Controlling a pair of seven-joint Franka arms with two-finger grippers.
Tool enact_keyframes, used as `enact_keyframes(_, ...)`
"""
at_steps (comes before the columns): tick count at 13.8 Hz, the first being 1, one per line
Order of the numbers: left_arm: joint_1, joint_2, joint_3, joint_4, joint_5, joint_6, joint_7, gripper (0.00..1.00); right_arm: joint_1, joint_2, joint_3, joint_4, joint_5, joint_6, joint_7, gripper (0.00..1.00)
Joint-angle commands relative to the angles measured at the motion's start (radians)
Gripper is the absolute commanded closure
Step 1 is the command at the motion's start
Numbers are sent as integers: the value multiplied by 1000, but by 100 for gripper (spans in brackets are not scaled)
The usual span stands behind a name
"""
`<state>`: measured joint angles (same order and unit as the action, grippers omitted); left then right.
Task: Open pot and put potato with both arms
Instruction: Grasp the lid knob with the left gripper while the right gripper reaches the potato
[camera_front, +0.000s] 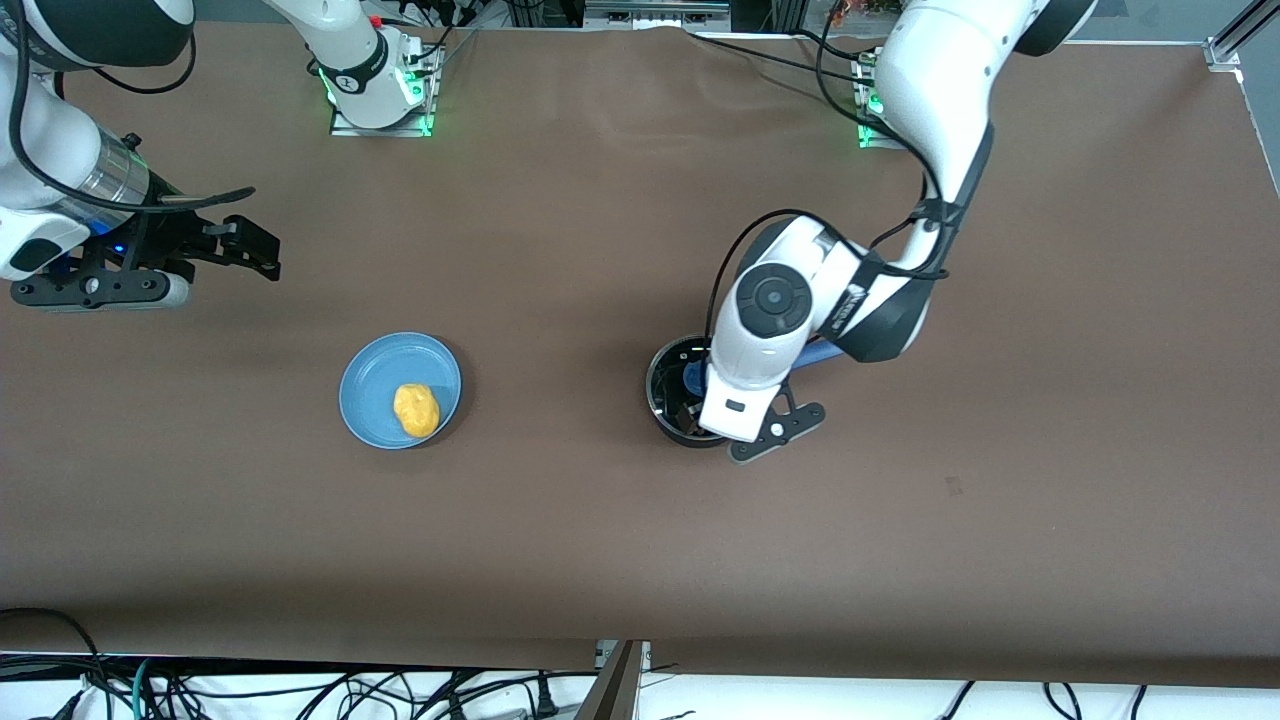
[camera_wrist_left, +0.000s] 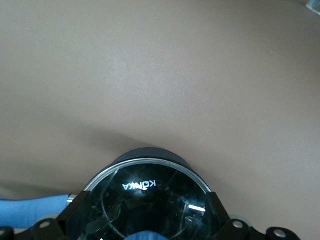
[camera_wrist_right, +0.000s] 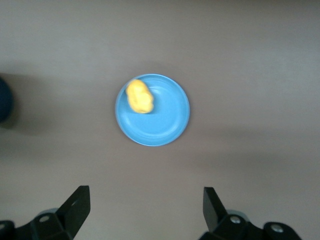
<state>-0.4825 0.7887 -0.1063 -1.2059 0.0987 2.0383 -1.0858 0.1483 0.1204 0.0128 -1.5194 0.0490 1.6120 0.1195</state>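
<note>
The black pot (camera_front: 668, 412) stands mid-table toward the left arm's end, its blue handle (camera_front: 822, 352) partly under the left arm. A glass lid (camera_front: 668, 375) with a blue knob (camera_front: 696, 377) covers it. My left gripper (camera_front: 700, 398) is low over the lid. In the left wrist view its open fingers (camera_wrist_left: 76, 212) straddle the lid (camera_wrist_left: 150, 195), with the knob (camera_wrist_left: 147, 235) between them, not gripped. The yellow potato (camera_front: 416, 410) lies on a blue plate (camera_front: 372, 380). My right gripper (camera_front: 255, 245) hangs open and empty over bare table, and its wrist view shows the potato (camera_wrist_right: 139, 96).
The brown table (camera_front: 600, 560) carries only the plate and the pot. The arm bases stand along the edge farthest from the front camera. Cables hang below the table's near edge.
</note>
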Motion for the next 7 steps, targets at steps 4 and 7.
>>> enact_keyframes(4, -50, 7, 24, -11, 45, -27, -89, 0, -9, 62, 1, 15, 32, 26, 9, 0)
enact_keyframes(7, -62, 4, 17, -32, 45, -26, -111, 0, 14, 233, 6, 31, 8, 8, 2, 0)
